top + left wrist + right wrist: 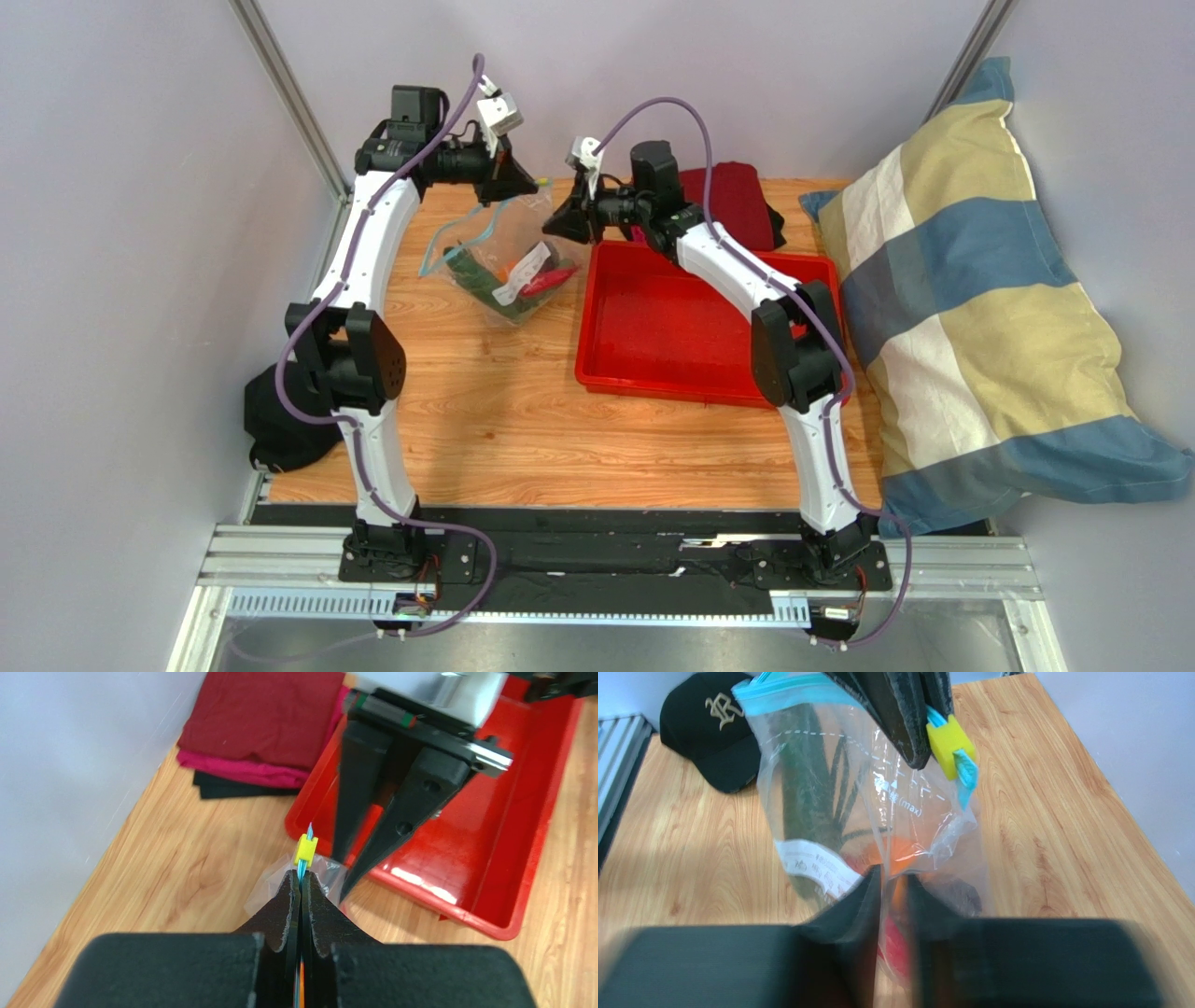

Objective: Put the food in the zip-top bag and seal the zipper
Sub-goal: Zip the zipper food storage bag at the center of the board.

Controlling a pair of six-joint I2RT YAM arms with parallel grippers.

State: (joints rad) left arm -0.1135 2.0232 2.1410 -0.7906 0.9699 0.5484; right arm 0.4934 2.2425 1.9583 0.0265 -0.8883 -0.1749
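Note:
The zip-top bag (pixel 498 263) hangs upright at the back of the table, clear, with a white label (pixel 815 868). The food is inside it: long green vegetables (pixel 808 777), an orange fruit (pixel 908 848), a red chili (pixel 899 948) and a dark round piece (pixel 961 897). My left gripper (pixel 301 875) is shut on the bluish zipper (pixel 781 687), right beside a yellow slider (pixel 306 849). My right gripper (pixel 892 876) is lower on the bag. Its jaws stand a narrow gap apart, with the bag's film running between them.
A red tray (pixel 673 375) lies to the right of the bag. Folded dark red cloth (pixel 737 196) sits behind it. A striped pillow (pixel 982 308) fills the right side. A black cap (pixel 710 728) lies at the table's left edge.

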